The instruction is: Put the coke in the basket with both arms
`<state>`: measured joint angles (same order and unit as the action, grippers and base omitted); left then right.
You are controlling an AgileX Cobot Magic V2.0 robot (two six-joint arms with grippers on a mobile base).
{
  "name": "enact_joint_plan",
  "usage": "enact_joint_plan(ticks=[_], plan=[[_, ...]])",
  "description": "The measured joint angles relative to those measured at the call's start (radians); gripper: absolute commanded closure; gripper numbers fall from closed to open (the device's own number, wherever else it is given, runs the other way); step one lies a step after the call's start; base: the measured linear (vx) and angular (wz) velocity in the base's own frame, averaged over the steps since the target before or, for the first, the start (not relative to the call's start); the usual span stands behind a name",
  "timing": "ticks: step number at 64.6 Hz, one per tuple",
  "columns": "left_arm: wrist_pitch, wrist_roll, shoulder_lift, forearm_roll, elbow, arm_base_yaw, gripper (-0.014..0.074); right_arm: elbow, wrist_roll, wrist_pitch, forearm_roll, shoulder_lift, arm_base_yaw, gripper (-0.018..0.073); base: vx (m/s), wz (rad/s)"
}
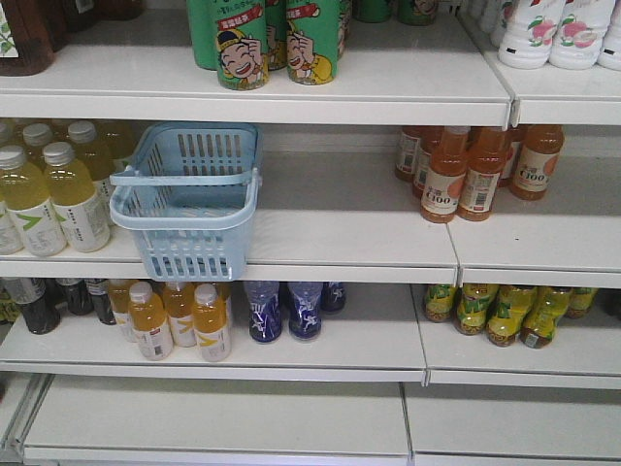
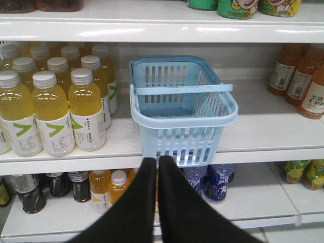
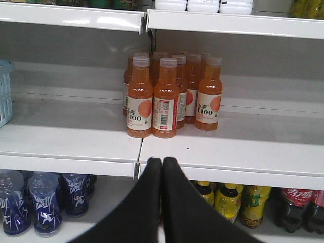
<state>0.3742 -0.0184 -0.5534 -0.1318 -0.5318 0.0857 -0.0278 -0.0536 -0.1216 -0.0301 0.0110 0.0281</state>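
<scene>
Pre-grasp stage, judged: left gripper (image 2: 158, 163) and right gripper (image 3: 162, 163) both clenched on nothing, basket (image 2: 188, 146) empty, coke seen; next, grasp it.

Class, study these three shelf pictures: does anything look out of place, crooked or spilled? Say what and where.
The light blue basket stands out: it sits on the middle shelf among bottles, turned slightly askew, its front end jutting past the shelf's front edge. The bottles all stand upright and nothing is spilled.
</scene>
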Motion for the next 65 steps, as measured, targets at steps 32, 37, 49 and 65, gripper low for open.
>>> enact_joint_plan(ticks=[32,37,49,65], plan=[[-0.029,0.0,-0.076,-0.003,0.0,0.0,0.0136,0.0,0.0,0.0,0.0,0.0,0.0,0.0569,0.0,0.0],[-0.029,0.0,-0.084,-0.003,0.0,0.0,0.0107,0.0,0.0,0.0,0.0,0.0,0.0,0.0569,0.0,0.0],[-0.061,0.0,-0.085,-0.003,0.0,0.0,0.0108,0.0,0.0,0.0,0.0,0.0,0.0,0.0569,0.0,0.0],[-0.116,-0.001,-0.092,-0.061,0.0,0.0,0.0108,0.0,0.0,0.0,0.0,0.0,0.0,0.0569,0.0,0.0]])
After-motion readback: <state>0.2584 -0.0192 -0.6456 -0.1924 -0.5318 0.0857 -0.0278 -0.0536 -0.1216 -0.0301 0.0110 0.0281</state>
